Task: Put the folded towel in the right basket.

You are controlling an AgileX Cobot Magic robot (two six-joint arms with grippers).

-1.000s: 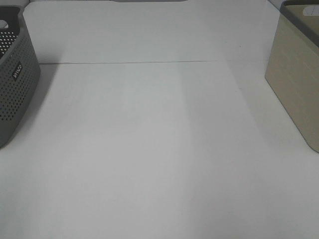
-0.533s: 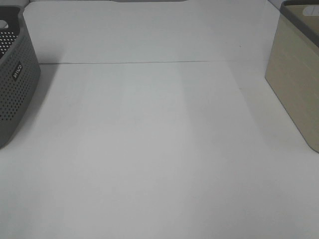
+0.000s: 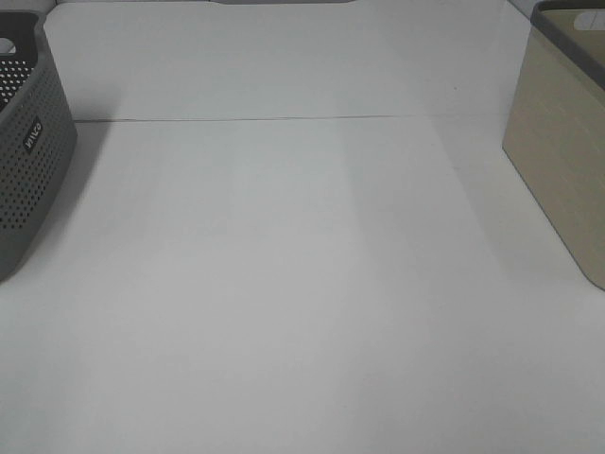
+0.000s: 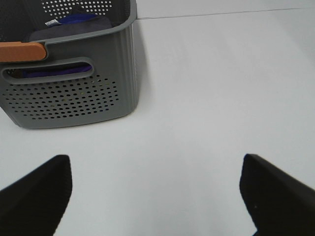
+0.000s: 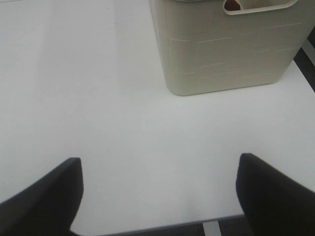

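The high camera shows only the white bench (image 3: 284, 284), the grey perforated basket (image 3: 28, 161) at left and the right basket (image 3: 558, 161) at right. The wrist cameras add both grippers, left gripper (image 4: 155, 194) and right gripper (image 5: 157, 194), fingers spread apart, holding nothing. A brown patch, perhaps the folded towel (image 5: 235, 5), shows through the right basket's handle hole.

Light bright, even, diffuse; white table (image 3: 284, 284) near washed out, faint pale vertical sheen bands across it. Soft shadow beside grey perforated basket (image 3: 28, 161), another by right basket (image 3: 558, 161). Overall slightly soft, hazy. Left gripper (image 4: 155, 191) and right gripper (image 5: 157, 191) fingers dark, blurred, featureless; baskets ahead of them sharper.
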